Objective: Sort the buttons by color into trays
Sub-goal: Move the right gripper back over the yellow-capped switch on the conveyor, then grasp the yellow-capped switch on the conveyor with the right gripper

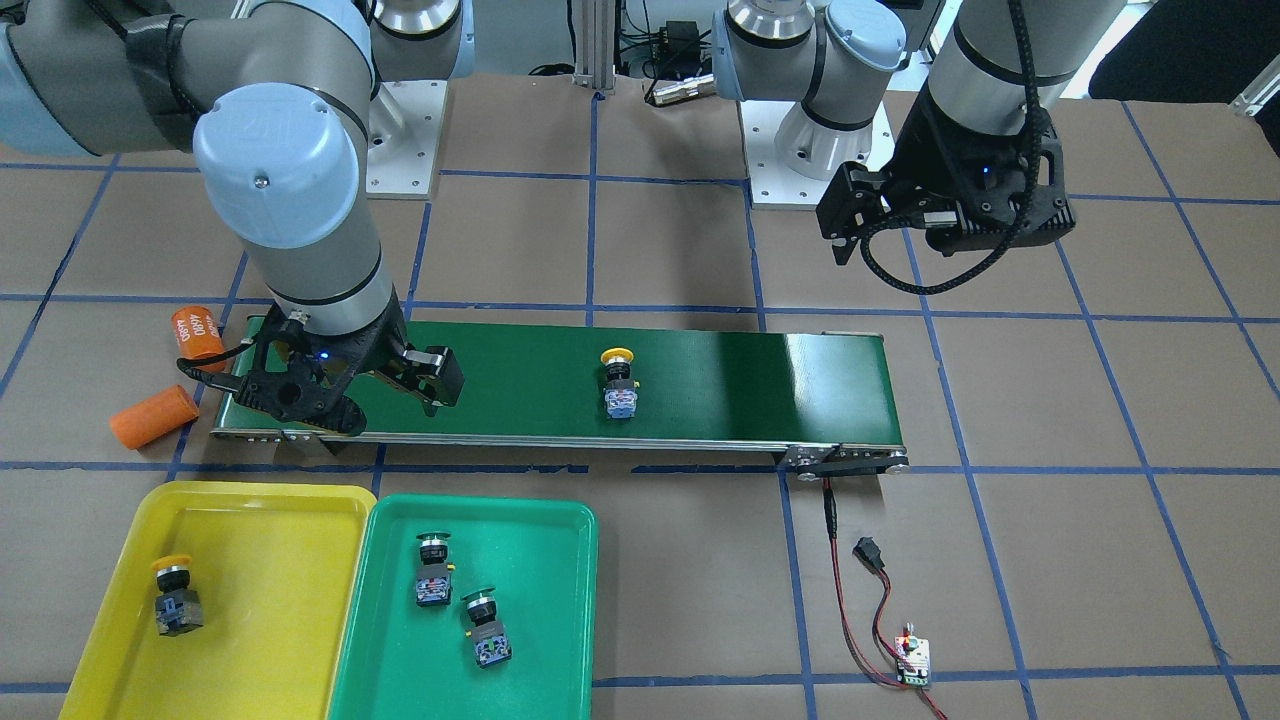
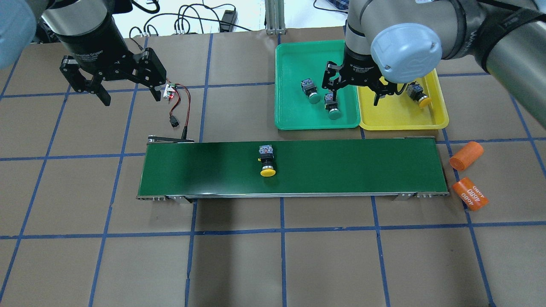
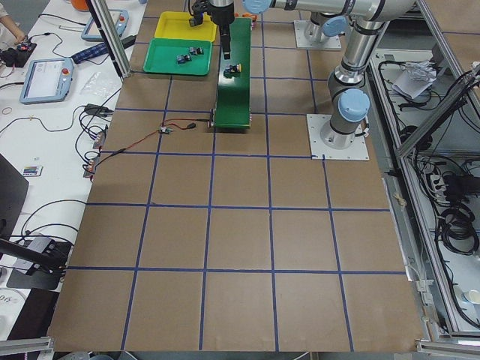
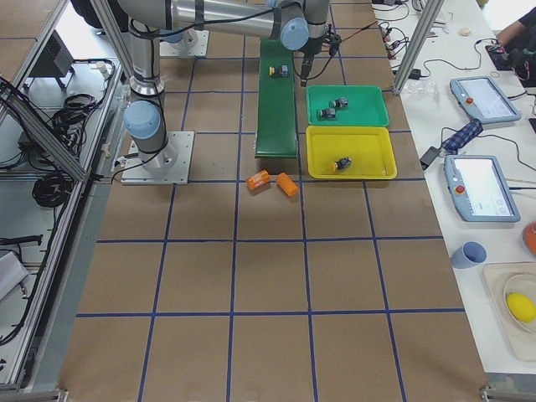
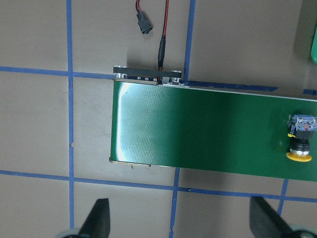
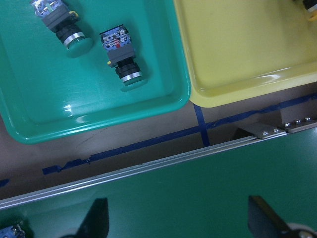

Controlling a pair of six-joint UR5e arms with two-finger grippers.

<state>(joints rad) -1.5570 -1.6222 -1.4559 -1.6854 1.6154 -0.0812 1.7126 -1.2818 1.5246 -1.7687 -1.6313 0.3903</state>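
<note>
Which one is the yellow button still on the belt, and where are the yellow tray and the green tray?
yellow button on the belt (image 2: 268, 172): overhead view, on its yellow cap.
yellow tray (image 2: 401, 116): overhead view, bare floor near its rim.
green tray (image 2: 294, 111): overhead view, bare floor at its left.

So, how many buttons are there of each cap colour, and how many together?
Yellow-cap buttons: 2, one on the conveyor belt, one in the yellow tray.
Green-cap buttons: 2, both in the green tray.
Total: 4 buttons.
</note>
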